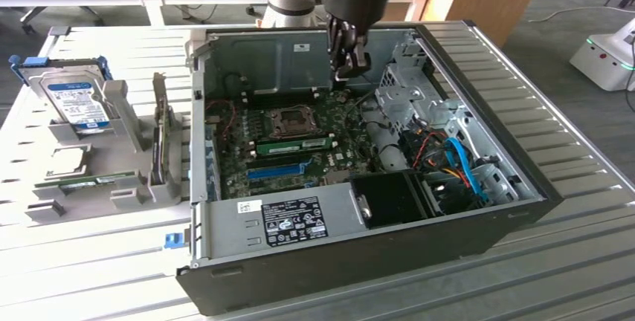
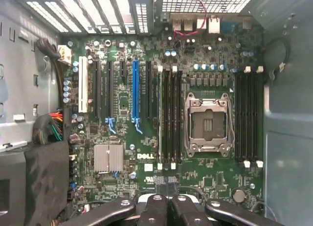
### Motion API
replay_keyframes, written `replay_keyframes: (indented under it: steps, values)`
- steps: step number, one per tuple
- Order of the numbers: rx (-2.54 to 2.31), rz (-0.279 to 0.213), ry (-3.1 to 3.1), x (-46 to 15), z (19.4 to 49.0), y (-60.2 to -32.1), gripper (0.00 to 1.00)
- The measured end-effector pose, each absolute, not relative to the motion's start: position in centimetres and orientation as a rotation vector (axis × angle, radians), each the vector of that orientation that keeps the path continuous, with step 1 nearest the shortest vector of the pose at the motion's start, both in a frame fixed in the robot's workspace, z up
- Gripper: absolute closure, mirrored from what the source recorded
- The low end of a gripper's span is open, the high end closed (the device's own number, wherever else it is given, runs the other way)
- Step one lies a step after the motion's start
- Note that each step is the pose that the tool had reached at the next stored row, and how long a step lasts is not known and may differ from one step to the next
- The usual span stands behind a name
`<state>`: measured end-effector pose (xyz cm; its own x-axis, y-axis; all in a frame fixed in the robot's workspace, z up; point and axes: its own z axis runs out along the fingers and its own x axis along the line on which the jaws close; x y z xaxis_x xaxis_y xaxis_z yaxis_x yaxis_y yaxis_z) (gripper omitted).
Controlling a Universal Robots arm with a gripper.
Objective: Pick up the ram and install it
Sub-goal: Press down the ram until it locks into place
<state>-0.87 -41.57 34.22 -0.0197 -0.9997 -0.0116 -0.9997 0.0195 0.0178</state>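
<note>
One ram (image 1: pixel 294 145), a green stick with a pale label, stands seated in a motherboard slot beside the CPU socket (image 1: pixel 294 119). In the wrist view this ram (image 2: pixel 160 113) shows edge-on as a thin pale line next to the black memory slots. Another ram (image 1: pixel 91 181) lies in the grey holder on the exterior view's left. My gripper (image 1: pixel 349 70) hangs inside the open computer case, above the rear part of the motherboard. Its fingers are shut with nothing between them. In the wrist view the gripper (image 2: pixel 166 187) points down at the board's edge below the memory slots.
The black computer case (image 1: pixel 476 239) lies open on a slatted metal table. A silver hard drive with a blue label (image 1: pixel 79 102) stands in the grey rack. A long blue slot (image 2: pixel 135 91), a heatsink (image 2: pixel 108 157) and cable bundles (image 2: pixel 49 128) surround the memory slots.
</note>
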Motion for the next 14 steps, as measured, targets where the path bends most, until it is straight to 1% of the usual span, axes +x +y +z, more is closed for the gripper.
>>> replay_keyframes:
  steps: [6, 10, 14]
  values:
    - [2.196, -0.033, -2.24, -0.84, 34.21, -41.57, 0.89]
    - [2.186, -0.053, -2.231, -0.75, 34.2, -41.57, 0.89]
    - [2.185, -0.056, -2.229, -0.74, 34.21, -41.57, 0.89]
